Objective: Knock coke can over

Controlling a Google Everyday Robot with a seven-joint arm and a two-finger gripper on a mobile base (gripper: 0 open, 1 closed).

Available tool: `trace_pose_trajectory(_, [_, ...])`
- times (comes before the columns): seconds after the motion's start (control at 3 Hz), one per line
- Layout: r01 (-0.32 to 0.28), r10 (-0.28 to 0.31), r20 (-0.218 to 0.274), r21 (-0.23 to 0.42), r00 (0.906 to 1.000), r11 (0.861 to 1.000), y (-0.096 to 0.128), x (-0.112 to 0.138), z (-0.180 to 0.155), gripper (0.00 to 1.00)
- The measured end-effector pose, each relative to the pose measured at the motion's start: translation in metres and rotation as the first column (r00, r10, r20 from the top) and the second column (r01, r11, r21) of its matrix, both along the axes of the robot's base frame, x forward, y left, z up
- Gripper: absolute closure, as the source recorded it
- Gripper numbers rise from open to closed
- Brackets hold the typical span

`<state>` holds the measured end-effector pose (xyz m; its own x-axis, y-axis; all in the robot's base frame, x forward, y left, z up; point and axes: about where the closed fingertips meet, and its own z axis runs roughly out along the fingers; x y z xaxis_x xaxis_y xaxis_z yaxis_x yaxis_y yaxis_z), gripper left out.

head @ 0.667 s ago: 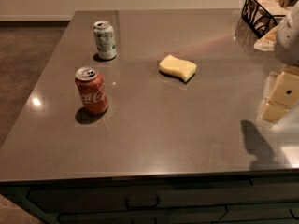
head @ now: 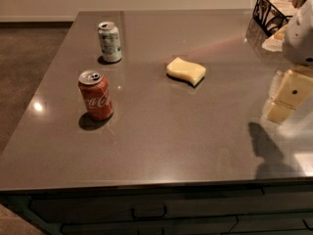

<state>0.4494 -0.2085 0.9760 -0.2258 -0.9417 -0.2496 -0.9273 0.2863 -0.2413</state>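
Note:
The coke can [head: 95, 95], red with white script and a silver top, stands upright on the left part of the grey countertop [head: 161, 141]. My gripper [head: 287, 98] hangs at the far right edge of the view, above the counter and far to the right of the can. Its cream-coloured fingers [head: 292, 88] point down, and the white arm housing [head: 302, 33] sits above them, partly cut off by the frame edge. Nothing is between the fingers.
A white-and-green can [head: 110, 42] stands upright behind the coke can. A yellow sponge [head: 186, 71] lies near the middle of the counter. A black wire basket [head: 276, 9] stands at the back right corner. The counter's front edge runs along the bottom, with drawers below.
The gripper has shifted very slightly at the right edge. The cans and sponge have not moved.

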Motion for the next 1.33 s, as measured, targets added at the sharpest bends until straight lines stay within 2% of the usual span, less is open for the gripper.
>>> trace_pose_trajectory(0.33, [-0.03,0.028,0.022,0.1,0.9994,0.995,0.043,0.025,-0.004,0.0])
trace_pose_trajectory(0.67, [-0.057,0.045,0.056,0.216,0.9974,0.975,0.098,0.049,-0.007,0.0])
trace_pose_trajectory(1.0, [-0.109,0.088,0.078,0.328,0.9931,0.938,0.161,0.064,-0.015,0.0])
trace_pose_trajectory(1.33, [-0.141,0.114,0.092,0.392,0.9892,0.909,0.215,0.078,-0.032,0.0])
